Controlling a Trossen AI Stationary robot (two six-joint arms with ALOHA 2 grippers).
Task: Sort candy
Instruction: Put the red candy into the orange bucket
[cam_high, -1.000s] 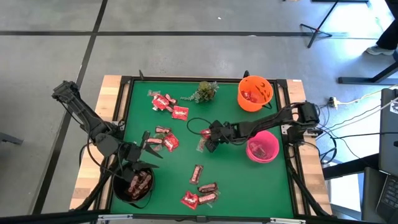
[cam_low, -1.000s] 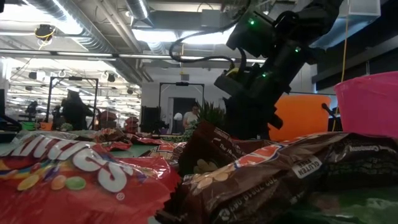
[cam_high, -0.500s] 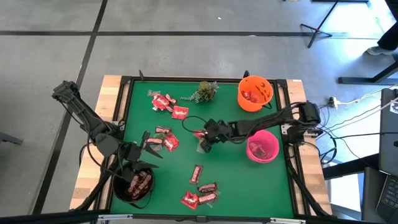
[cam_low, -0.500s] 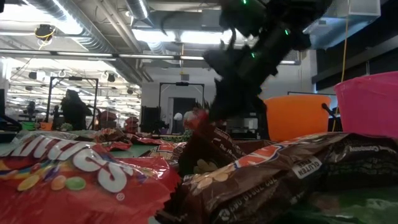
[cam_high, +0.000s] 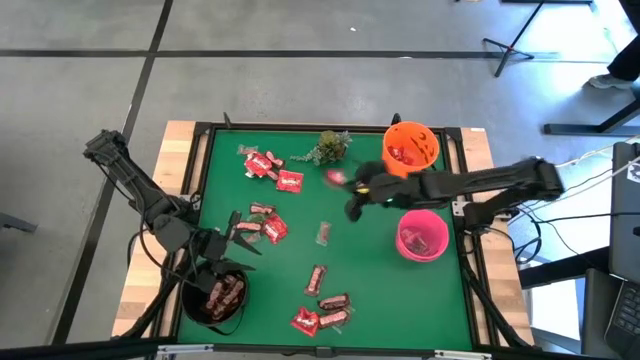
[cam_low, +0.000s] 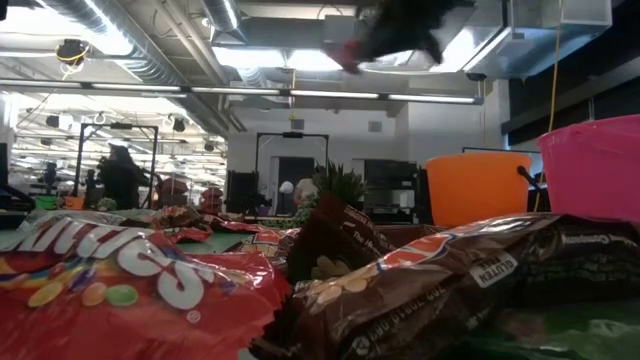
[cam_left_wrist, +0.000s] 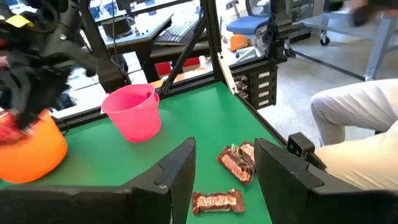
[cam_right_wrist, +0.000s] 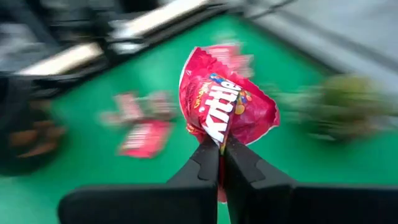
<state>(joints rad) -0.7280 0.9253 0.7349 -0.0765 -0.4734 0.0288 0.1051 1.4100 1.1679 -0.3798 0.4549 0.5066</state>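
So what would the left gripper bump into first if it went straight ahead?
Probably nothing on the mat; the open left gripper would pass well over the brown candy bars; depth is hard to judge.

On the counter (cam_high: 400, 290), loose candy (cam_high: 270, 228) spreads from ten o'clock to six. One bowl (cam_high: 410, 150) sits at one o'clock, another (cam_high: 421, 236) at three, a third (cam_high: 214, 297) at seven, a sprig (cam_high: 330, 146) at twelve.
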